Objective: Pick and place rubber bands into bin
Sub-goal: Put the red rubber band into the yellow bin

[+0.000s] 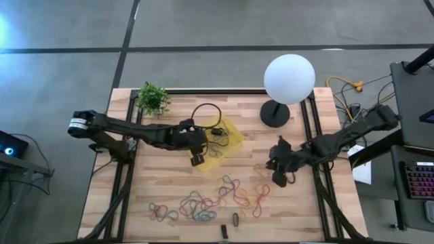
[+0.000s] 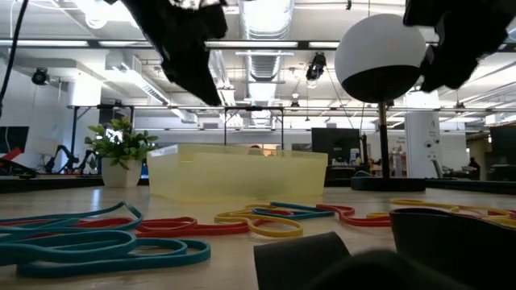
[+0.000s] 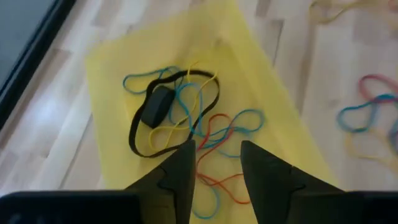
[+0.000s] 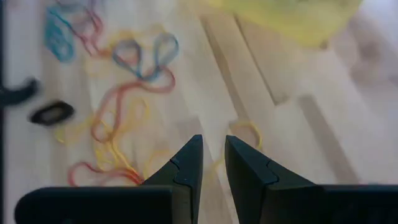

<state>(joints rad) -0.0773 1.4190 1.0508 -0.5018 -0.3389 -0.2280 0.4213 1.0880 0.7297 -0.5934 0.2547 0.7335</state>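
Note:
The yellow bin sits at the table's middle and holds several bands in blue, yellow, red and black, with a small dark piece among them. My left arm's black cable loops by the bin's far edge. My left gripper hovers open over the bin's near side, nothing between its fingers. Many loose rubber bands lie on the wood toward the near edge. My right gripper hangs above the table right of them, its fingers a narrow gap apart over a yellow band.
A white lamp globe on a black round base stands at the far right, and a small green plant at the far left. Two dark oblong pieces lie near the front edge. Black frame rails run along both sides.

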